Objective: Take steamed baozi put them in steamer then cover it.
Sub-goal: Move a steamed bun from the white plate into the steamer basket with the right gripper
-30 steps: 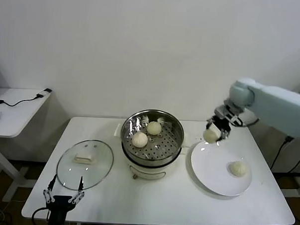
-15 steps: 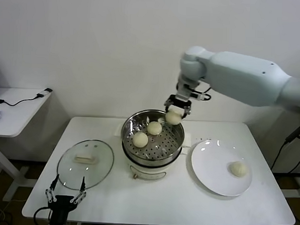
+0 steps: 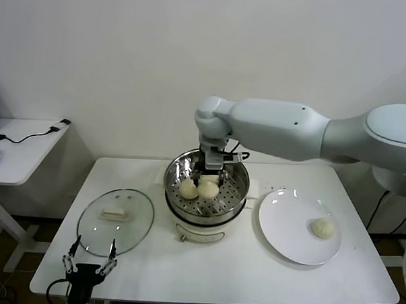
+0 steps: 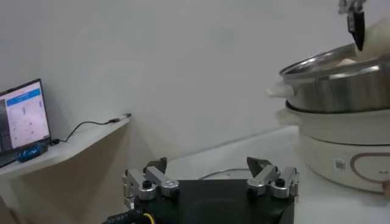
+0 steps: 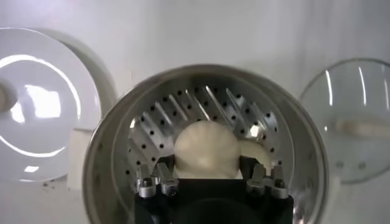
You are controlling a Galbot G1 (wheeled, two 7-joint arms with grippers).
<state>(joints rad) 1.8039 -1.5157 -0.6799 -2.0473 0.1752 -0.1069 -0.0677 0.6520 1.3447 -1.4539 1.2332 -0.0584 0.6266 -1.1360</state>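
We judge the bun [image 5: 206, 149] light, soft and easily dented, best pinched gently across its sides, and right now our right end effector [image 5: 207, 178] is pinching it just over the steamer [image 3: 236, 202] tray, while our left end effector [image 3: 88, 266] hangs spread at the desk [image 3: 252, 265] edge.

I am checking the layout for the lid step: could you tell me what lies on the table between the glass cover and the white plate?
In the head view, the steamer stands between the cover and the plate.
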